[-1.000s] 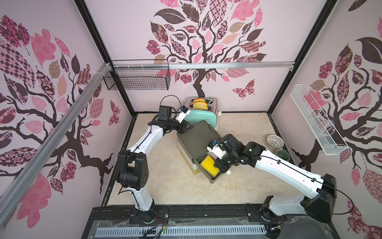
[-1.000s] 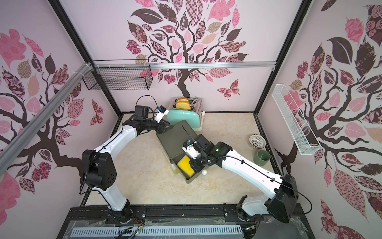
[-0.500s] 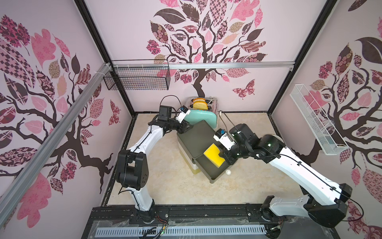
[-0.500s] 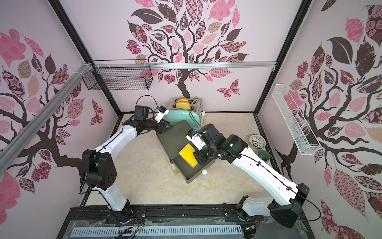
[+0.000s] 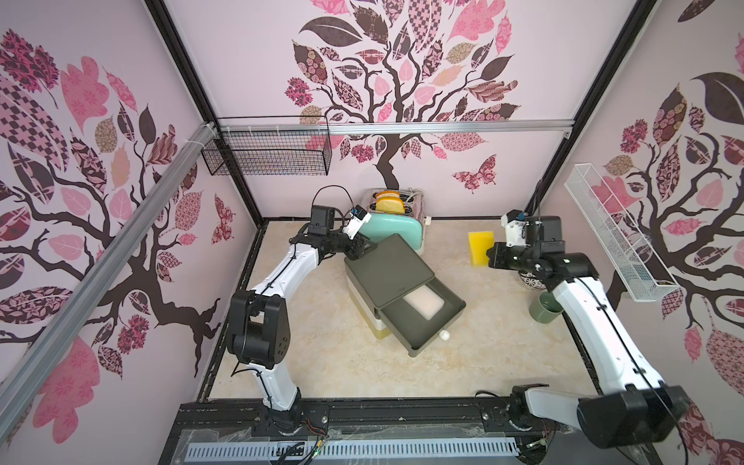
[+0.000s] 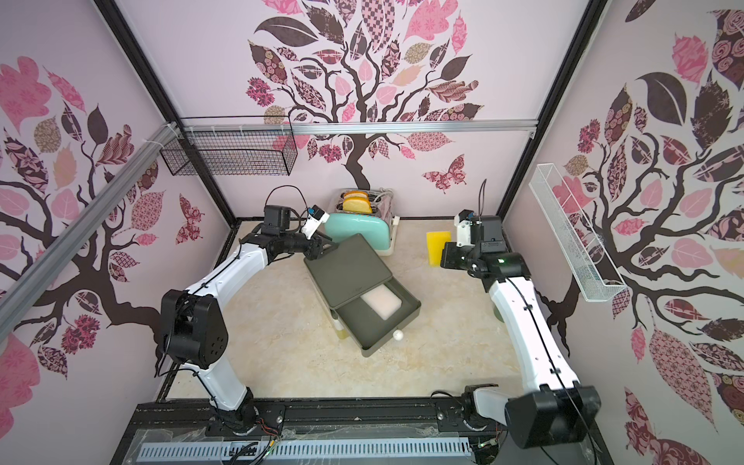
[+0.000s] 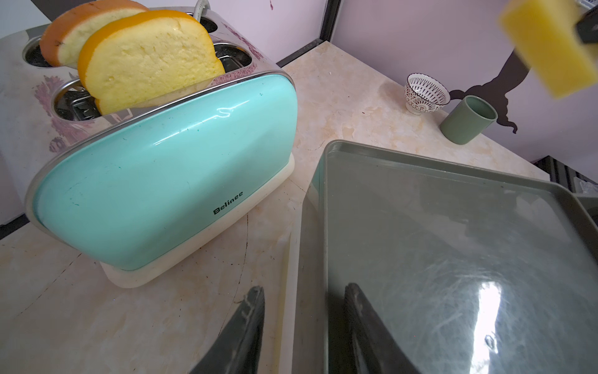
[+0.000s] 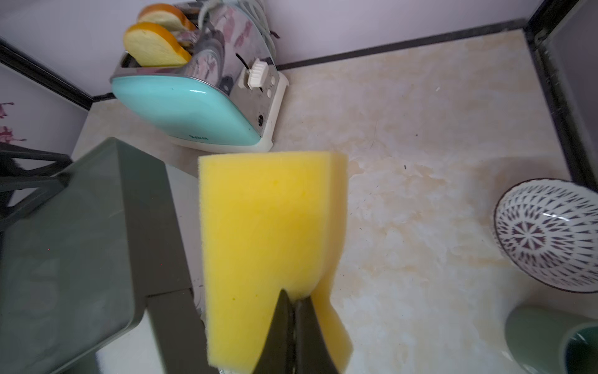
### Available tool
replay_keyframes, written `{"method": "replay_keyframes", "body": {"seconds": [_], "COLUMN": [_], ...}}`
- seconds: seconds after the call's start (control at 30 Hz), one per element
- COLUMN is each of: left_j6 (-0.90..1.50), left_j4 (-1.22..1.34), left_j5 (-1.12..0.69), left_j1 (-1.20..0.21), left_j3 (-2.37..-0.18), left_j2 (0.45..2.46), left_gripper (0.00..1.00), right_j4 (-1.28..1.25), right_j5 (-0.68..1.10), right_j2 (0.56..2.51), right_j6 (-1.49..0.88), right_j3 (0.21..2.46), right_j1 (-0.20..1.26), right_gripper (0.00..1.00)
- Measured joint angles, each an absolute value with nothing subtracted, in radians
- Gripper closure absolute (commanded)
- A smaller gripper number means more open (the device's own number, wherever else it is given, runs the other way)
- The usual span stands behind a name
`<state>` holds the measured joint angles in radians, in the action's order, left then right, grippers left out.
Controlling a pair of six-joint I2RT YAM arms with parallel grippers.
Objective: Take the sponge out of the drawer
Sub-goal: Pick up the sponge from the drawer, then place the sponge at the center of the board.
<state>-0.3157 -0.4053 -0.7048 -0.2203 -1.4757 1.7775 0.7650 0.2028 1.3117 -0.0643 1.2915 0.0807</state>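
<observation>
The yellow sponge point(image 5: 480, 248) point(image 6: 436, 248) point(image 8: 268, 243) hangs in the air to the right of the toaster, clear of the drawer, and shows at a corner of the left wrist view point(image 7: 547, 48). My right gripper point(image 5: 489, 256) point(image 6: 443, 257) point(image 8: 295, 296) is shut on its edge. The dark green drawer point(image 5: 402, 322) point(image 6: 358, 322) stands pulled out of its unit point(image 5: 386, 269), with a pale patch on its floor. My left gripper point(image 5: 364, 247) point(image 6: 322, 249) point(image 7: 304, 294) is open at the unit's back rim, one finger on each side.
A mint toaster point(image 5: 392, 227) with bread slices stands behind the unit. A patterned bowl point(image 5: 531, 280) point(image 8: 547, 233) and a green cup point(image 5: 545, 308) point(image 7: 467, 119) sit by the right wall, under my right arm. A black wire basket point(image 5: 269, 151) and a white rack point(image 5: 616, 233) hang on the walls.
My right gripper has lifted the sponge out of the drawer and carried it up and to the back right. The left arm has stayed where it was.
</observation>
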Motion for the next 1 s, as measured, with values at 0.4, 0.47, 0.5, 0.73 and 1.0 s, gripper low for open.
{"method": "replay_keyframes", "body": {"seconds": [0.4,0.47,0.5,0.73,1.0], "left_j6": [-0.307,-0.304,-0.303,-0.303,-0.303], "left_j4": [-0.401,-0.4,-0.4,-0.4,-0.402], "left_j5": [-0.722,-0.724,-0.724,-0.725,-0.725], "left_j1": [-0.218,-0.218,-0.218,-0.218,-0.218], "left_j3": [-1.475,-1.475,-1.475,-1.475,-1.475], "left_j2": [1.781,1.781,1.781,1.781,1.781], "left_gripper": [0.57,0.57,0.57,0.57,0.57], "right_j4": [0.547,0.521,0.512,0.494,0.509], "right_j5": [0.204,0.205,0.205,0.198,0.163], "right_j2": [1.546,1.577,1.594,1.689,1.639], "right_j6": [-0.105,-0.113,-0.113,-0.112,-0.093], "right_j3": [1.092,1.088,1.087,1.087,1.095], "right_j1": [0.074,0.074,0.074,0.074,0.074], "right_gripper": [1.0,1.0,0.97,0.63,0.55]}}
